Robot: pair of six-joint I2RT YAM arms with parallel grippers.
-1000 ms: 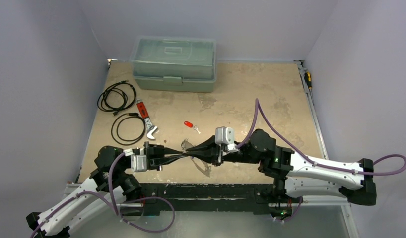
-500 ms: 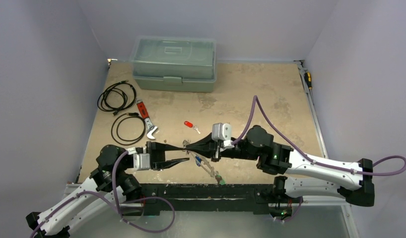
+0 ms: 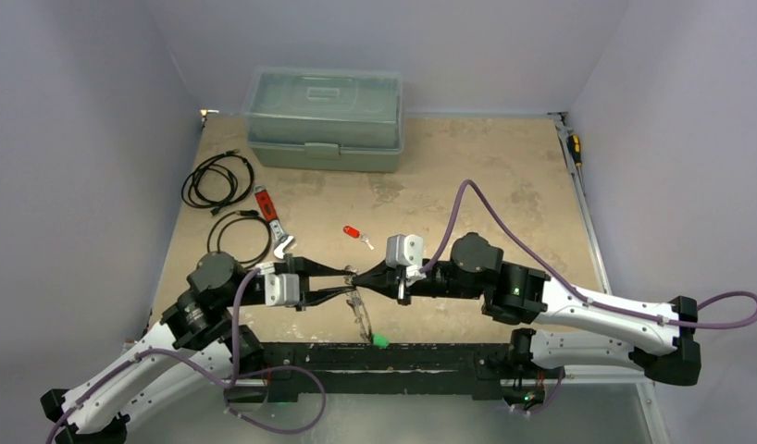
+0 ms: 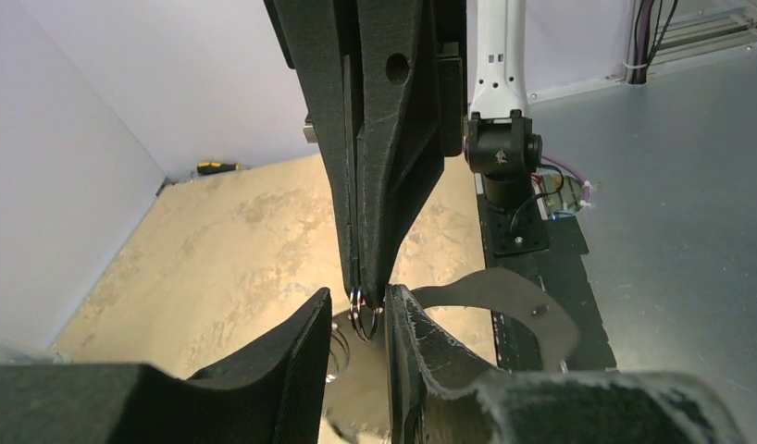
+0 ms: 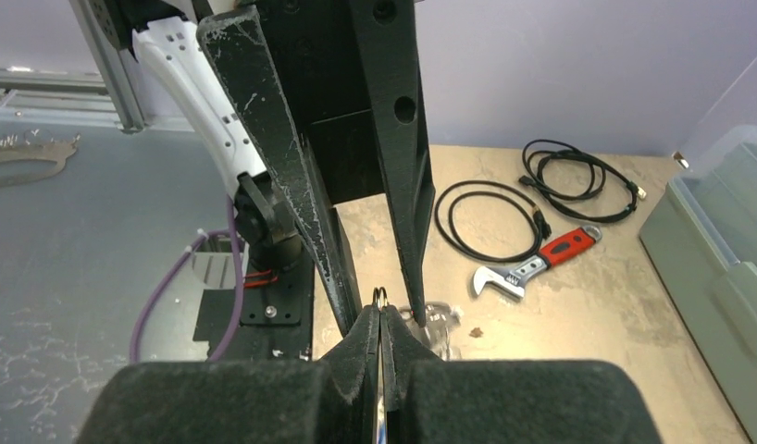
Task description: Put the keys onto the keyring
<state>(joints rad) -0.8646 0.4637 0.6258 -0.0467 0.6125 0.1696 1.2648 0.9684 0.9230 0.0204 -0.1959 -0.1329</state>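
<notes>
the sandy, stained worktop (image 3: 467, 185) fills the floor between the pale walls. at its far edge sits a closed grey-green plastic toolbox (image 3: 324, 118). on the left side lie two coiled black cables (image 3: 217, 180), one behind the other, and just to their right a red-handled wrench (image 3: 272, 224) with its silver jaw toward the near edge. a yellow-and-black screwdriver (image 3: 575, 148) lies along the right rim.

the two arms reach in from either side and meet tip to tip above the near middle of the worktop. the left gripper (image 4: 358, 296) stands partly open, its two fingers straddling the tips of the other gripper with a clear gap on one side only. the right gripper (image 5: 379, 313) is pressed fully closed, pinching a thin silver loop at its very tips, which appears to be the upper edge of the keyring (image 4: 364, 316). in the top view the hoop hangs from that pinch down toward the near edge, off the worktop surface.

a green-headed key (image 3: 379, 340) shows at the low end of the hoop, over the dark front rail. a red-headed key (image 3: 352, 231) lies alone on the worktop, just beyond the grippers and apart from the hoop.
</notes>
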